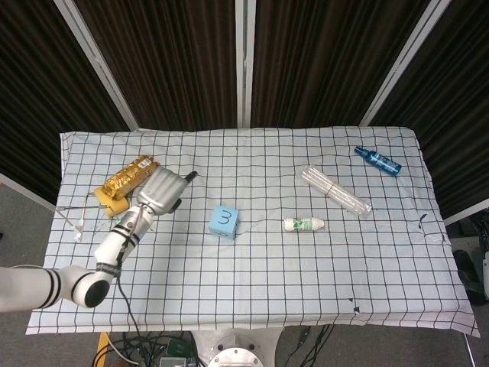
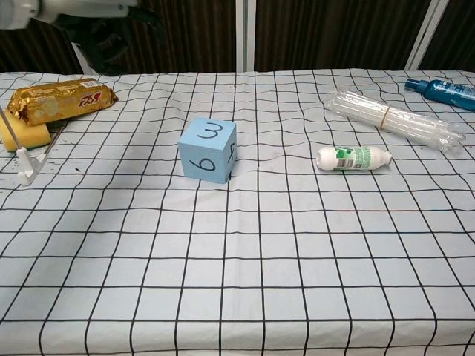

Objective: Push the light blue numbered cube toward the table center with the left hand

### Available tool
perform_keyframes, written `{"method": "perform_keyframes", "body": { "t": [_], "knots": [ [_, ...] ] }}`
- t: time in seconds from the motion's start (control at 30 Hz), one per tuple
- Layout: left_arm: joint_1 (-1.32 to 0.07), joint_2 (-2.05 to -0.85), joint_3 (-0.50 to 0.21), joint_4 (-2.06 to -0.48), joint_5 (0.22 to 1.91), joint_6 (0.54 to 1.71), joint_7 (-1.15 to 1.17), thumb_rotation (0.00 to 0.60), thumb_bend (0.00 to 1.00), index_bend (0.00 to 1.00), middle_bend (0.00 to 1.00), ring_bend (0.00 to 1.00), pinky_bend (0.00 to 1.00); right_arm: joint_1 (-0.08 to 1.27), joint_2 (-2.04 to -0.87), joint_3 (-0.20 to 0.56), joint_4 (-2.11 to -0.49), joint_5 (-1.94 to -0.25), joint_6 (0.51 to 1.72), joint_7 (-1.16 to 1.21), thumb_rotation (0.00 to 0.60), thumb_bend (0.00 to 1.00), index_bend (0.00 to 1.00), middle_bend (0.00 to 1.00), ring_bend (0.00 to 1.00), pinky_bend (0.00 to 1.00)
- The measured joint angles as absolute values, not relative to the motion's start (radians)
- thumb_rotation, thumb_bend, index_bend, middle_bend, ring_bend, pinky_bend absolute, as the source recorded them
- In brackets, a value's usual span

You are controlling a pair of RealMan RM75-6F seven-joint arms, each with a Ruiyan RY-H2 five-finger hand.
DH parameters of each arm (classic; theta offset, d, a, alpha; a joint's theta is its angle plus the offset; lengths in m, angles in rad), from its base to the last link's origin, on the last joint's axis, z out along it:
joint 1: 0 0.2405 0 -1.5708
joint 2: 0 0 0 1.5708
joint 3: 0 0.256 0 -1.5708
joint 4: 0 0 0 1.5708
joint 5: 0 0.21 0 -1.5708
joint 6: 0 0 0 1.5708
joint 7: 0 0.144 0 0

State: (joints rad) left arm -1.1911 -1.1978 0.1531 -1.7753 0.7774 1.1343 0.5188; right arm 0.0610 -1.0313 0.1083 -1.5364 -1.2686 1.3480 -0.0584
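The light blue numbered cube (image 1: 224, 221) (image 2: 208, 150) stands alone on the checked tablecloth, left of the table's middle. It shows a 3 on top and a 6 on the face toward me. My left hand (image 1: 162, 191) (image 2: 111, 33) is raised above the table to the cube's left and behind it, well apart from it and holding nothing. In the chest view its dark fingers and part of the arm show, at the top left edge. My right hand appears in neither view.
A gold snack packet (image 1: 127, 175) (image 2: 61, 99) and a yellow sponge (image 1: 111, 200) (image 2: 22, 133) lie under and beside the left hand. A small white bottle (image 1: 304, 224) (image 2: 353, 157), a clear plastic pack (image 1: 334, 189) (image 2: 393, 120) and a blue spray bottle (image 1: 377, 160) (image 2: 445, 90) lie to the right.
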Motion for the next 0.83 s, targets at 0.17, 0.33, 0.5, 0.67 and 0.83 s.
{"method": "perform_keyframes", "body": {
  "t": [0.17,0.33,0.5,0.67,0.83],
  "knots": [
    [-0.996,-1.144,0.204,-1.815,0.966,1.416,0.514,0.6,0.14,0.2,0.2,0.12,0.24,0.057,-1.029,0.107,-1.548,-1.304,1.384,-0.055,0.6,0.14,0.0,0.0,0.0,0.0],
    [-0.765,-1.096,0.253,-1.845,1.106,1.656,0.474,0.6,0.12,0.18,0.16,0.1,0.19,0.052,-1.041,0.101,-1.549,-1.335,1.405,-0.048,0.6,0.13,0.0,0.0,0.0,0.0],
    [-0.529,-1.084,0.292,-1.81,1.219,1.833,0.366,0.6,0.1,0.18,0.16,0.1,0.18,0.053,-1.056,0.091,-1.542,-1.36,1.409,-0.048,0.6,0.12,0.0,0.0,0.0,0.0],
    [-0.342,-1.111,0.3,-1.683,1.263,1.892,0.258,0.6,0.1,0.18,0.16,0.1,0.16,0.05,-1.062,0.079,-1.548,-1.391,1.428,-0.063,0.6,0.12,0.0,0.0,0.0,0.0],
    [-0.243,-1.142,0.268,-1.593,1.287,1.9,0.177,0.6,0.1,0.18,0.16,0.1,0.16,0.044,-1.062,0.075,-1.555,-1.396,1.44,-0.07,0.6,0.12,0.0,0.0,0.0,0.0]
  ]
}}
